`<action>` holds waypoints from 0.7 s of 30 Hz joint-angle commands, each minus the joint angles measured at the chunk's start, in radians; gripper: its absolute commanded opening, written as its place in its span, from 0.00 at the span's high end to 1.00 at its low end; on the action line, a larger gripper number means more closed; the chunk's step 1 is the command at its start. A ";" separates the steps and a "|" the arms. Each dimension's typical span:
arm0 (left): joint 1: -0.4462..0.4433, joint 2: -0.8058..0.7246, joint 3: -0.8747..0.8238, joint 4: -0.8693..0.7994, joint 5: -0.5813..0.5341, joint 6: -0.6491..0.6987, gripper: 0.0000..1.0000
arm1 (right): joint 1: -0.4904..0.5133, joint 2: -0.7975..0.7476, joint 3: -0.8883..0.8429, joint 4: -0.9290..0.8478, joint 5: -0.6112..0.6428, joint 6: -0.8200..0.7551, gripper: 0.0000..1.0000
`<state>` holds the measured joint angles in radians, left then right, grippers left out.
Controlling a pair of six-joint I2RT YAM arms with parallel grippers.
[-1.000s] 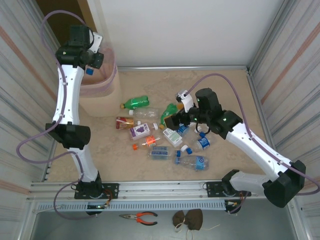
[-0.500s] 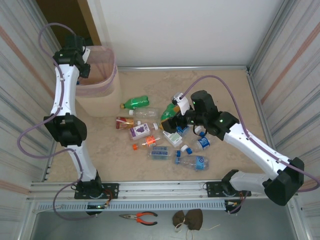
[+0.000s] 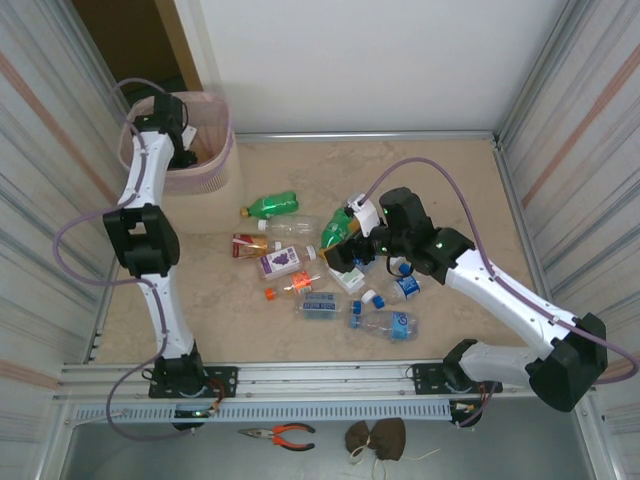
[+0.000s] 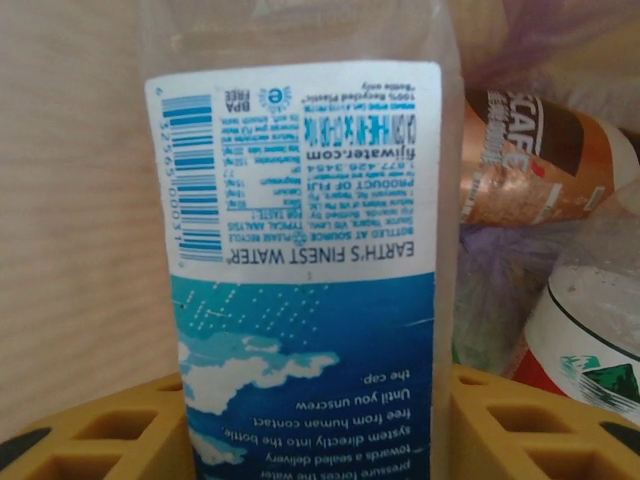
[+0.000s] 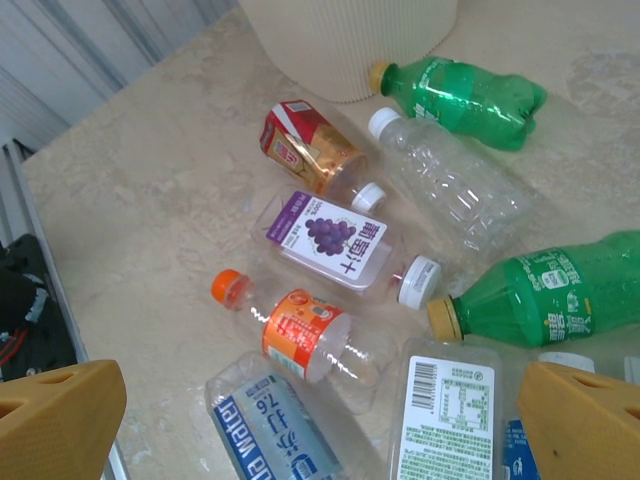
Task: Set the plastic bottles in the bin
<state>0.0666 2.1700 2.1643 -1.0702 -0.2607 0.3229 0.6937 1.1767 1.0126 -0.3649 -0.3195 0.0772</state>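
My left gripper (image 3: 181,150) reaches down into the pale pink bin (image 3: 214,160) at the far left. In the left wrist view its yellow fingers (image 4: 95,435) flank a clear water bottle (image 4: 300,200) with a blue and white label, and the jaws stand close against both of the bottle's sides. A brown-labelled bottle (image 4: 530,160) lies behind it in the bin. My right gripper (image 3: 345,255) hangs open over the pile of plastic bottles. Under its jaws (image 5: 320,415) lie an orange-capped bottle (image 5: 300,335), a grape-labelled one (image 5: 330,240) and a blue-labelled water bottle (image 5: 270,435).
More bottles lie between the bin and my right arm: a green one (image 3: 272,206), a clear one (image 3: 292,228), a red-labelled one (image 3: 248,244) and a blue-labelled one (image 3: 385,322). Corrugated walls close both sides. Pliers (image 3: 285,433) lie below the front rail.
My left arm swung from above the bin's rim down into the bin with the water bottle. The right gripper shifted slightly left over the pile and stayed open.
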 commanded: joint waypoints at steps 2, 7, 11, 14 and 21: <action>0.006 -0.008 -0.032 -0.011 0.047 -0.037 0.42 | 0.006 -0.033 -0.014 0.029 0.020 0.034 0.01; 0.006 -0.044 -0.063 -0.001 0.093 -0.051 0.31 | 0.008 -0.043 -0.007 0.014 0.079 0.048 0.01; 0.006 -0.104 -0.090 0.016 0.140 -0.061 0.26 | 0.008 -0.045 0.010 -0.024 0.135 0.082 0.01; 0.006 -0.154 -0.108 0.032 0.194 -0.076 0.25 | 0.007 -0.041 0.027 -0.061 0.171 0.131 0.01; 0.006 -0.295 -0.165 0.069 0.375 -0.135 0.25 | 0.006 -0.034 0.047 -0.161 0.291 0.296 0.00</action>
<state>0.0666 1.9652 2.0197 -1.0210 -0.0010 0.2317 0.6945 1.1503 1.0191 -0.4549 -0.1123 0.2646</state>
